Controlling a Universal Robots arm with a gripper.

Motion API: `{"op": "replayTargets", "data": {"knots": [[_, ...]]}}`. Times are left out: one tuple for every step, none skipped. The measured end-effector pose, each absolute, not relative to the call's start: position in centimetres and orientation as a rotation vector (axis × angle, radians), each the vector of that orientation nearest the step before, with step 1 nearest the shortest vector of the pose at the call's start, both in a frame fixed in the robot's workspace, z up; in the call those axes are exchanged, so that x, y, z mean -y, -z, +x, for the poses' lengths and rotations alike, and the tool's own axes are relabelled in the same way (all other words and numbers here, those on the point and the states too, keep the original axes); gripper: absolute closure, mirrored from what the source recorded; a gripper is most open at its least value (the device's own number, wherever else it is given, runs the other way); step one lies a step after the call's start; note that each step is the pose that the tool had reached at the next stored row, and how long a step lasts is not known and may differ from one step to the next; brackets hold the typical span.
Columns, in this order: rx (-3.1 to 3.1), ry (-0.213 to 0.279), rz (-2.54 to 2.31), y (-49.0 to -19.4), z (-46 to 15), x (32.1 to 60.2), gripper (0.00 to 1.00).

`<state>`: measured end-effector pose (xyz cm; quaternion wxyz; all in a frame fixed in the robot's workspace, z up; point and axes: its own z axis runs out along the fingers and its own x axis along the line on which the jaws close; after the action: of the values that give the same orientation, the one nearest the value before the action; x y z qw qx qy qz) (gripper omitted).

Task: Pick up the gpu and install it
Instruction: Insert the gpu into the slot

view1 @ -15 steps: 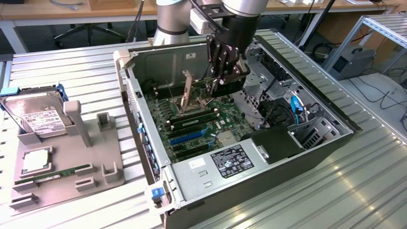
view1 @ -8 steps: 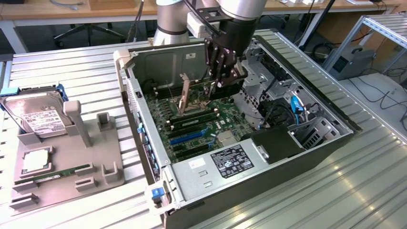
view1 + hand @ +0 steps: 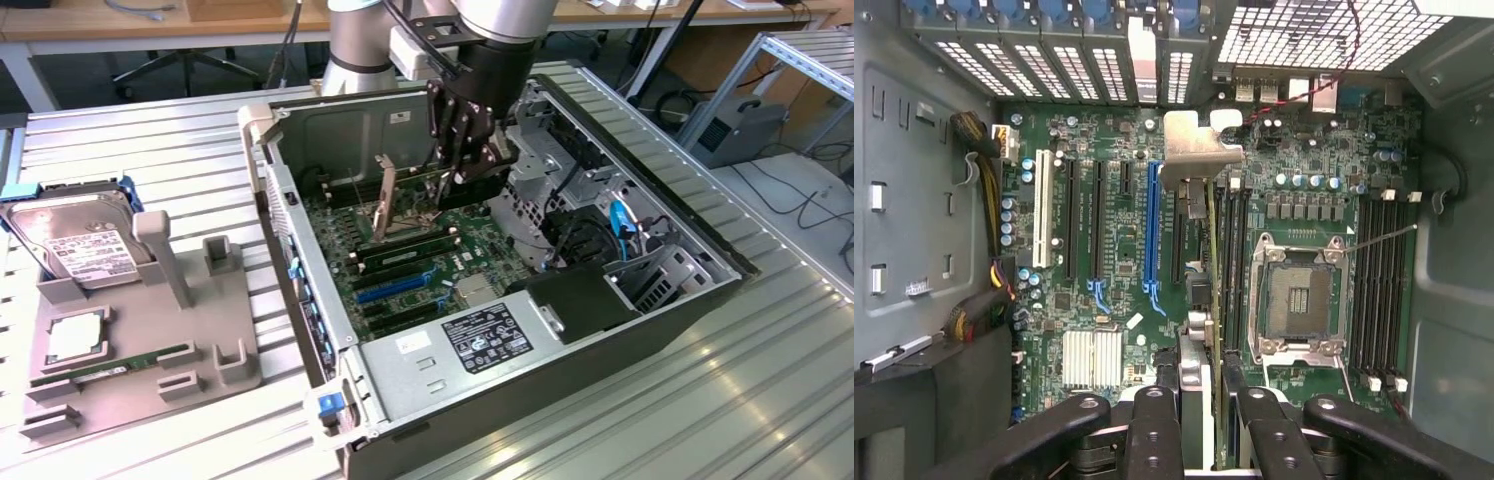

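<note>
Wrist view: gpu [image 3: 1206,240] edge-on, end effector [image 3: 1201,420] cropped.

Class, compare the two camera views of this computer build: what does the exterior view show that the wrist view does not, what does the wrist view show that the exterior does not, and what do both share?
Exterior view alone: a grey parts tray beside the case, holding a hard drive and a memory stick.

Wrist view alone: the white expansion slot.

Both: the gripper closed on the gpu, held edge-on over the motherboard, plus the blue slot.
</note>
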<state>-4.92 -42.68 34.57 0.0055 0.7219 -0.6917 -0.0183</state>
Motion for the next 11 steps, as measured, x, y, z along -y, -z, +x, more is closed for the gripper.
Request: {"op": "replayTargets", "data": {"knots": [[2.165,0.057,2.260,-34.54,-5.18,42.69,0.73],[2.165,0.057,2.260,-34.52,-5.41,42.69,0.73],[2.166,0.057,2.260,-34.51,-5.42,42.69,0.73],[2.165,0.057,2.260,-34.51,-5.43,42.69,0.73],[2.166,0.057,2.260,-34.51,-5.45,42.69,0.73],[2.166,0.057,2.260,-34.51,-5.47,42.69,0.73],[2.165,0.057,2.260,-34.51,-5.48,42.69,0.73],[2.165,0.057,2.260,-34.51,-5.51,42.69,0.73],[2.165,0.057,2.260,-34.51,-5.52,42.69,0.73],[2.165,0.057,2.260,-34.51,-5.53,42.69,0.73],[2.166,0.057,2.260,-34.50,-5.54,42.69,0.73]]}}
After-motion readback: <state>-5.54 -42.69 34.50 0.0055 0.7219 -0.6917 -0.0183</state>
